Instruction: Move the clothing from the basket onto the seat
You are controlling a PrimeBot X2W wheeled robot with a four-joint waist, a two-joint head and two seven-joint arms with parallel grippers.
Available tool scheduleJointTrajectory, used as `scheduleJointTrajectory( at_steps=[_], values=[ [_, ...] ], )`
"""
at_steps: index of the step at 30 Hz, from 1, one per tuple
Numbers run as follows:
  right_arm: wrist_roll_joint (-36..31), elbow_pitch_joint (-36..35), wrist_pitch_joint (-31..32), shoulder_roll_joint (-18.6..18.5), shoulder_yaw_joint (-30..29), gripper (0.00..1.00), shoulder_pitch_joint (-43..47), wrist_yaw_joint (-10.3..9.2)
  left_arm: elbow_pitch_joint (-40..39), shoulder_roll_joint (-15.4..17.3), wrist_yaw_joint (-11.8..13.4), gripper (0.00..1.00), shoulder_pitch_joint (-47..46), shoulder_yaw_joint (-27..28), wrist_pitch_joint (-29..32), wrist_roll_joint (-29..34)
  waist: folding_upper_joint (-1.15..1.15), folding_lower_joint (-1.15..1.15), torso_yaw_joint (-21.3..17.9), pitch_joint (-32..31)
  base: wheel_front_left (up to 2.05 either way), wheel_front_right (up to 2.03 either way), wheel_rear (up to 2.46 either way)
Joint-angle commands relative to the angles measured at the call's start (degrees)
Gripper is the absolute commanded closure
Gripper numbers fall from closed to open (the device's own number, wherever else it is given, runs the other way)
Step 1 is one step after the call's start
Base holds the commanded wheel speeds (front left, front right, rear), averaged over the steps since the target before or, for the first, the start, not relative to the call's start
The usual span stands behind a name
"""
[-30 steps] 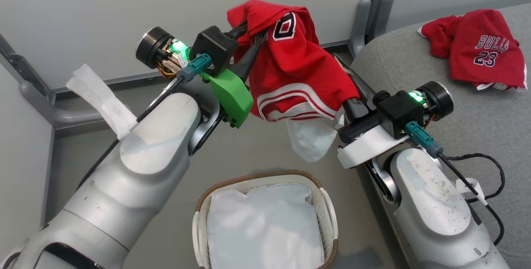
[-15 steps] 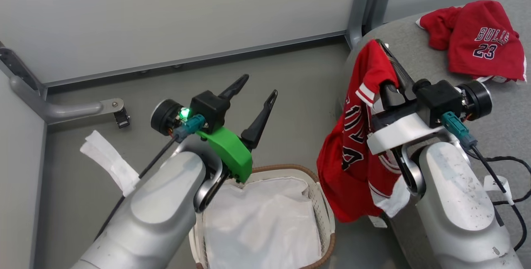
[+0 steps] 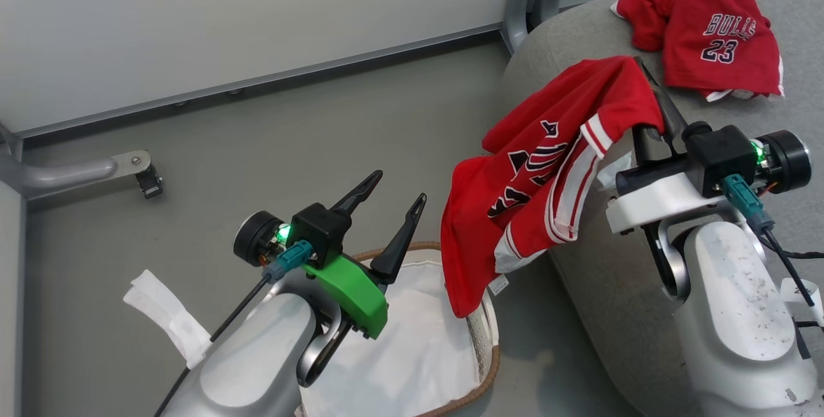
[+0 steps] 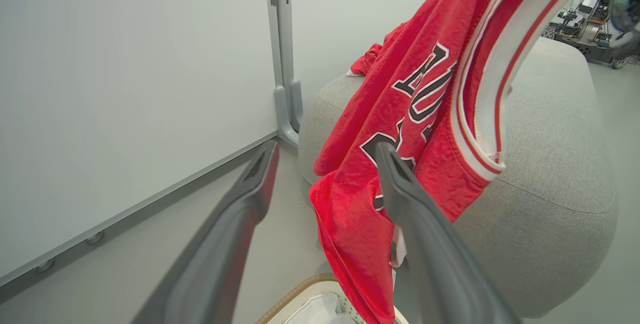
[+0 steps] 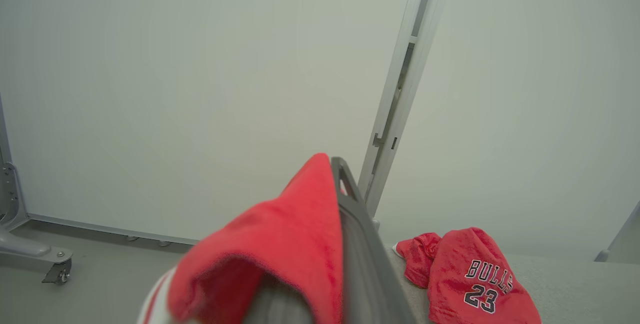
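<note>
Head view: your right jaws pinched the red jersey (image 3: 534, 192), hanging beside the seat's (image 3: 599, 288) rounded edge; your left jaws stood spread over the basket (image 3: 494, 365), open floor (image 3: 290, 127) ahead.

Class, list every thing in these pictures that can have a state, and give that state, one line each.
left hand: open, empty, above the basket.
right hand: shut on the hanging jersey.
hanging jersey: held up, dangling by the edge of the seat.
Bulls 23 jersey: crumpled, lying on the seat.
basket: upright, holding the liner.
liner: rumpled, in the basket.
</note>
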Motion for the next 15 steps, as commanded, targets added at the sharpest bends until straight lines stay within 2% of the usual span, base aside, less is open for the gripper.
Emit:
scheduleJointTrajectory(
  at_steps=[1,9,15],
  values=[
    [-1.0,-0.6,-0.1,-0.2,-0.8,1.00,-0.2,-0.08,-0.5,-0.3,0.0,0.00,0.9,0.4,-0.1,1.1,0.00,0.00,-1.7,1.0,0.00,0.00,0.00],
    [-3.5,-2.3,-0.1,-0.2,-4.1,1.00,1.2,-0.08,-0.7,-1.6,-0.3,0.00,0.9,0.1,-0.1,3.7,0.00,0.00,-7.3,4.1,0.00,0.00,0.00],
    [-2.9,-3.5,-0.1,-0.2,-6.1,1.00,3.0,-0.08,-0.4,-2.1,-0.5,0.00,-0.9,-0.5,-0.1,4.8,0.00,0.00,-11.4,7.4,0.00,0.00,0.00]
  ],
)
